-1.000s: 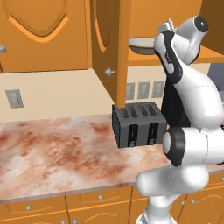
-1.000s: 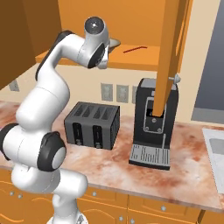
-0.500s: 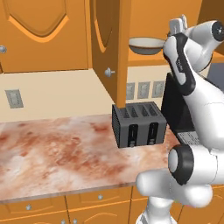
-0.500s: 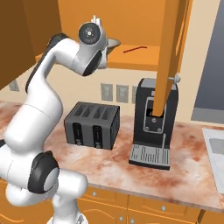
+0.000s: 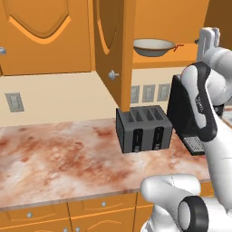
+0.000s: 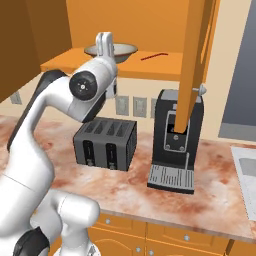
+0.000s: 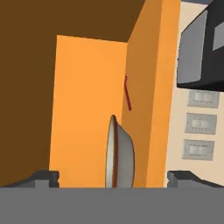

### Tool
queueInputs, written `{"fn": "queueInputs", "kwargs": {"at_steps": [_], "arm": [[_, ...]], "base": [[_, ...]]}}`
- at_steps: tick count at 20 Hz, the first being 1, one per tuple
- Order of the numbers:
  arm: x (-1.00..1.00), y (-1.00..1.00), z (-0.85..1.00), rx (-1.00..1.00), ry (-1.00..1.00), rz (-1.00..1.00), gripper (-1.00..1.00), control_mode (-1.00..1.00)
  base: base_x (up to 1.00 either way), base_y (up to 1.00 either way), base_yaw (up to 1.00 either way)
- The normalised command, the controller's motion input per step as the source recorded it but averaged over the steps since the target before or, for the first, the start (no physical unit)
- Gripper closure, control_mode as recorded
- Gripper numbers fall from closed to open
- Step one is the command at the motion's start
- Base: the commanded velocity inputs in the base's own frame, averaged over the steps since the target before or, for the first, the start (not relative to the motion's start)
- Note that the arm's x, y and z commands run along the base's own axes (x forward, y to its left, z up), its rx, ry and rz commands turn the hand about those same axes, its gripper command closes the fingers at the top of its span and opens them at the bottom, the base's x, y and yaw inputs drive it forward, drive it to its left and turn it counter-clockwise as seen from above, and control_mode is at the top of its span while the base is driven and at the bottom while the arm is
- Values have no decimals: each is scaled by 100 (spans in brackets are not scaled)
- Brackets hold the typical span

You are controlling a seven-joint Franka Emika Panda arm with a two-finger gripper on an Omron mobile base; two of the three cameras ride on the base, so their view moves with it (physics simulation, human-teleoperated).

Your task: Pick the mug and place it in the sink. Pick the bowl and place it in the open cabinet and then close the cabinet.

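The bowl rests on the shelf of the open cabinet, tan rim up, with nothing touching it. In the right base view the bowl sits just behind my white hand. In the hand view my gripper is open. Its two dark fingertips stand wide on either side of the bowl, seen edge-on and a little ahead of them. The cabinet door hangs open with its silver knob toward me. A corner of the sink shows at the far right. The mug is out of view.
A thin red stick lies on the shelf beside the bowl. Below the cabinet, a black toaster and a black coffee machine stand on the marbled counter. The open door juts out over the toaster.
The gripper has opened and let go of the bowl, which stays on the shelf. The hand has drawn back from the bowl, out of the cabinet.
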Motion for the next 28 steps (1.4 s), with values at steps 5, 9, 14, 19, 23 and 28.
{"fn": "queueInputs", "kwargs": {"at_steps": [5, 9, 14, 19, 23, 28], "arm": [[-100, -10, 4, 3, -12, -11, -100, -100], [-99, -4, 17, 12, 8, -15, -100, -100], [-100, -1, 5, 8, 15, -11, -100, -100], [-89, 0, 0, 3, 9, -1, -100, -100], [-97, 0, 0, 3, 11, 5, -100, -100], [-83, 0, 0, 1, 2, 7, -100, -100]], "base": [[0, 0, 0], [0, 0, 0], [0, 0, 0], [0, 0, 0], [0, 0, 0], [0, 0, 0]]}}
